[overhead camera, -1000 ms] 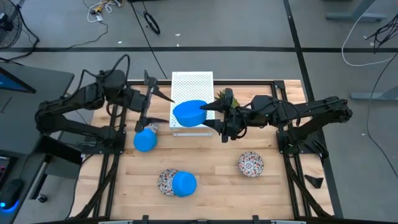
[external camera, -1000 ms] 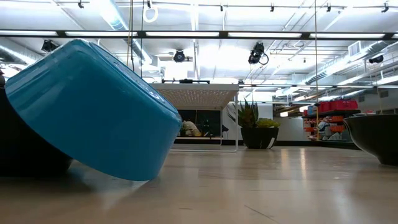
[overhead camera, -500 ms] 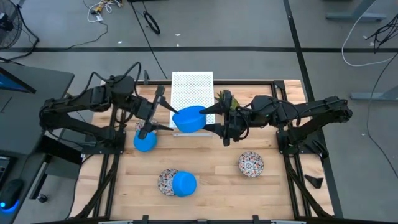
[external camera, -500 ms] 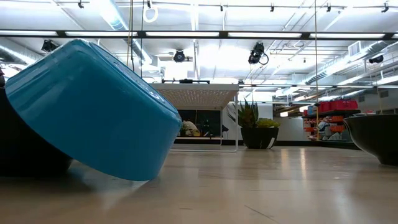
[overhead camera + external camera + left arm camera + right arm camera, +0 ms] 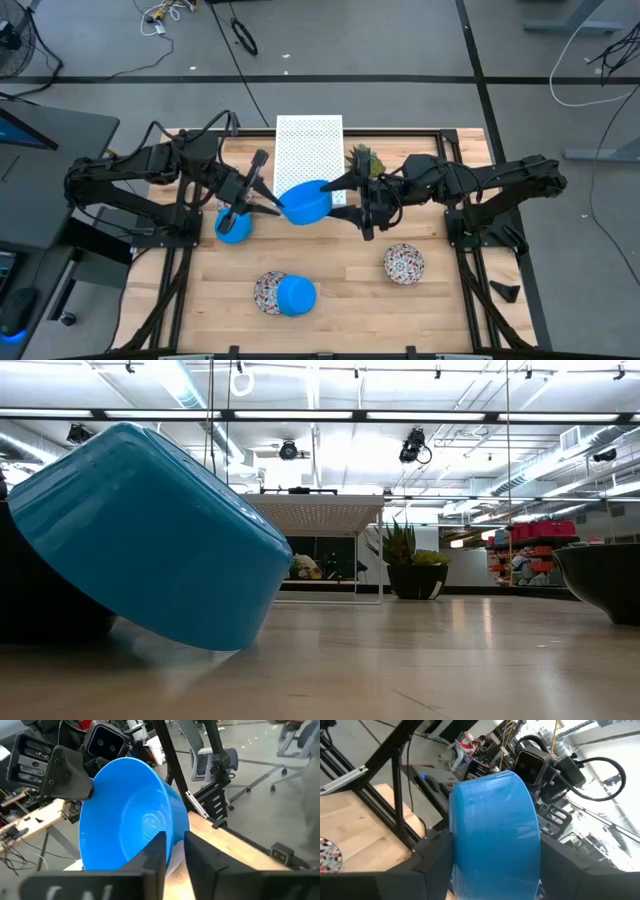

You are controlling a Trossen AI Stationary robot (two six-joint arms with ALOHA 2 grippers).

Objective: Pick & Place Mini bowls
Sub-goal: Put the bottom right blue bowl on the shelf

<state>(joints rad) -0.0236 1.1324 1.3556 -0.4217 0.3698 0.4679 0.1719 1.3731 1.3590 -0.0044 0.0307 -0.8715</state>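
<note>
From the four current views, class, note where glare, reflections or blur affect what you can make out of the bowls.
Low view: bright ceiling lights wash out the background, and the near blue bowl looms large with a soft sheen and a faint reflection on the table. Left wrist view: the held blue bowl is evenly lit, while the room behind is blurred. Right wrist view: bright backlight behind. High view: even light, no glare.

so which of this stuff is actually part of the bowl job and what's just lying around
Part of the job:
- blue bowl gripped by the right gripper, with the left gripper closing on its rim
- other blue bowls
- patterned bowls

Just lying about:
- white perforated box
- potted plant
</note>
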